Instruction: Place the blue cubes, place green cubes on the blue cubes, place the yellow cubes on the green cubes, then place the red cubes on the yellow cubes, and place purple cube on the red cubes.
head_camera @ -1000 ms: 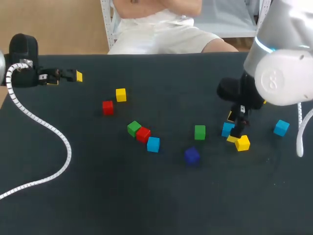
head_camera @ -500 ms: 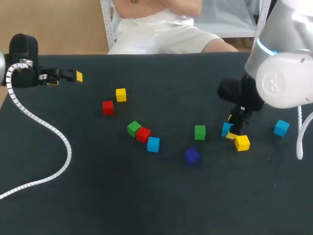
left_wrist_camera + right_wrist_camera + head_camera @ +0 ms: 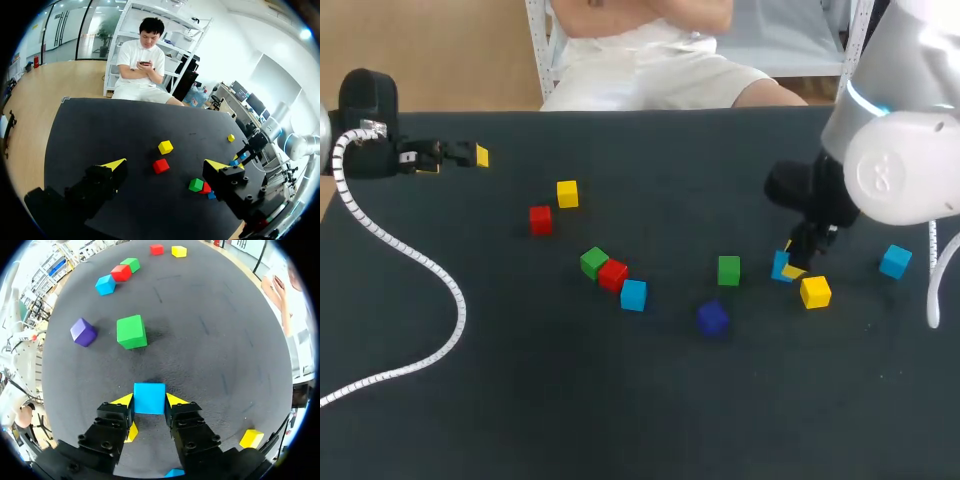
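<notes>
Pinching a blue cube (image 3: 149, 398) as likely stack base, right fingers (image 3: 792, 272) stood mid-right of frame; left fingers (image 3: 480, 156) lay spread and empty, upper left.

1. The table (image 3: 570, 410) under me is a dark, matte, near-black top that runs from left to right.
2. A white ribbed cable (image 3: 458, 305) lies on its left part, curving from the far left to the near left edge.

Right claw (image 3: 789, 262) at a blue cube (image 3: 778, 266) — yellow cube (image 3: 815, 291) just beside, green cube (image 3: 728, 270) near
</notes>
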Tool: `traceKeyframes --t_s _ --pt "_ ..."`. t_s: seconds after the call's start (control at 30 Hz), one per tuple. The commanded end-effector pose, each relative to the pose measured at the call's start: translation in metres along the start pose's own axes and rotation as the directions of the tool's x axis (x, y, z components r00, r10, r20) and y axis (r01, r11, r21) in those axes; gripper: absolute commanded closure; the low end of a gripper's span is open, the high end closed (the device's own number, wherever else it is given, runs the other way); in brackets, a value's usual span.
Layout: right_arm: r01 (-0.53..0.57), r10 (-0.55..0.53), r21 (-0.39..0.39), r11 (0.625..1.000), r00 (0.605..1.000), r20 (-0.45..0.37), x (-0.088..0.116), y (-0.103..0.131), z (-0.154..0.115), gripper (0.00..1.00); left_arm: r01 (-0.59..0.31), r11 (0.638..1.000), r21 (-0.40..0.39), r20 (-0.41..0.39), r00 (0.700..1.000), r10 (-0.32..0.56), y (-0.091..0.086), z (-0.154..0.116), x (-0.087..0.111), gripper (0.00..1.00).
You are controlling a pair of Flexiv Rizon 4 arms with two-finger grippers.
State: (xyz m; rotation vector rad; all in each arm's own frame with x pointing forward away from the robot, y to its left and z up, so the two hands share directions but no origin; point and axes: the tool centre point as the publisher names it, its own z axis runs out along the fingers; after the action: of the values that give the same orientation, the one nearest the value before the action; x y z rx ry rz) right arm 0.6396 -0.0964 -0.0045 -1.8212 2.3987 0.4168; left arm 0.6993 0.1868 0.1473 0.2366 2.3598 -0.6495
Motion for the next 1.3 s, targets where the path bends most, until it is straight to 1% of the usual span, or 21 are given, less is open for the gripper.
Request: traceKeyframes --t_s 0.03,0.2,0.43,0.53,0.6,0.7,0.77,0.87,1.2,1.3 --pt "0.001 -0.001 0.016 1.0 1.0 0.01 -0.001 0.005 -0.01 1.0 0.002 1.0 -0.009 -0.007 1.0 -0.002 -0.002 0.0 -0.001 0.0" --pt "0.038 -0.039 0.037 0.999 0.999 0.031 -0.016 0.011 -0.027 1.0 0.002 1.0 -0.009 -0.007 1.0 -0.002 -0.002 0.0 -0.001 0.0" --pt "0.111 -0.113 0.057 0.992 0.993 0.037 -0.04 0.025 -0.046 1.0 0.002 1.0 -0.009 -0.007 1.0 -0.002 -0.002 0.0 -0.001 0.0" --pt "0.147 -0.149 0.047 0.988 0.988 0.05 -0.05 0.029 -0.053 1.0 0.002 1.0 -0.009 -0.007 1.0 -0.002 -0.002 0.0 -0.001 0.0" --pt "0.174 -0.176 0.034 0.984 0.983 0.046 -0.057 0.033 -0.055 1.0 0.002 1.0 -0.009 -0.007 1.0 -0.002 -0.002 0.0 -0.001 0.0" --pt "0.216 -0.216 0.008 0.976 0.976 0.034 -0.069 0.039 -0.057 1.0 0.002 1.0 -0.009 -0.007 1.0 -0.002 -0.002 0.0 -0.001 0.0" --pt "0.243 -0.243 0.009 0.97 0.97 0.024 -0.077 0.044 -0.057 1.0 0.002 1.0 -0.009 -0.007 1.0 -0.002 -0.002 0.0 -0.001 0.0" --pt "0.275 -0.275 0.006 0.961 0.961 0.034 -0.087 0.05 -0.058 1.0 0.002 1.0 -0.009 -0.007 1.0 -0.002 -0.002 0.0 -0.001 0.0" --pt "0.303 -0.303 0.015 0.953 0.951 0.064 -0.113 0.057 -0.052 1.0 0.002 1.0 -0.009 -0.007 1.0 -0.002 -0.002 0.0 -0.001 0.0" --pt "0.294 -0.295 0.019 0.956 0.952 0.077 -0.117 0.057 -0.051 1.0 0.002 1.0 -0.009 -0.007 1.0 -0.002 -0.002 0.0 -0.001 0.0"
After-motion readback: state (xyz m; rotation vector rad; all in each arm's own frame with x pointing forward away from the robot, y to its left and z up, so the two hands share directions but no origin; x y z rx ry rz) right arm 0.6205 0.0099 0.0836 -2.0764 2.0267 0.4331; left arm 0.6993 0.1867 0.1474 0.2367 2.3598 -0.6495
